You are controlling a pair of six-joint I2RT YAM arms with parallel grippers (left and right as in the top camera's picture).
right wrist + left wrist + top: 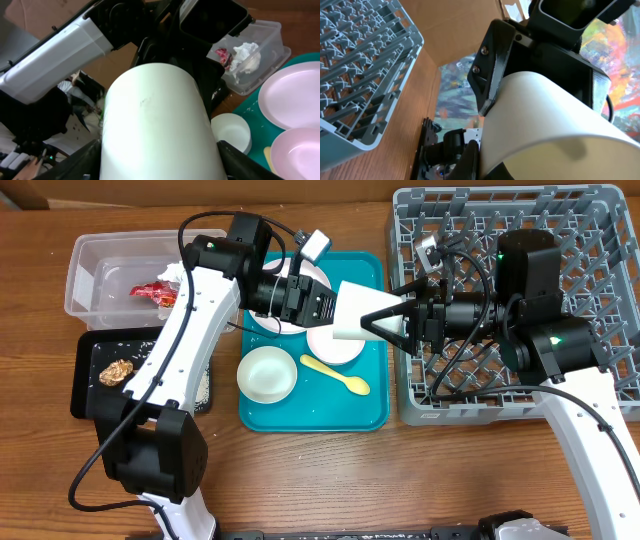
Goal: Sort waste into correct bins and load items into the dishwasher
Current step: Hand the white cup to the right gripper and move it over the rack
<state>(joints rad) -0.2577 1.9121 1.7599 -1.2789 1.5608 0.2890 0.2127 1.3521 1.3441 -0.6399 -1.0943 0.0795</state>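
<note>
Clear plastic rectangular tub rear left; red-and-silver foil wrapper and crumpled white napkin inside. Shallow black rectangular tray in front of tub; brown food lump on it. Flat teal tray centre: round white bowl front left, pale yellow plastic spoon to its right. Small white cup on its side above teal tray's rear right. Large square grey plastic dish rack right of teal tray.

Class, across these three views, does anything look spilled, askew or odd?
Loose white rice grains lie scattered over the black tray around the brown food lump, like a spill. The white cup hangs sideways above the teal tray, gripped by the left end effector and right end effector.
</note>
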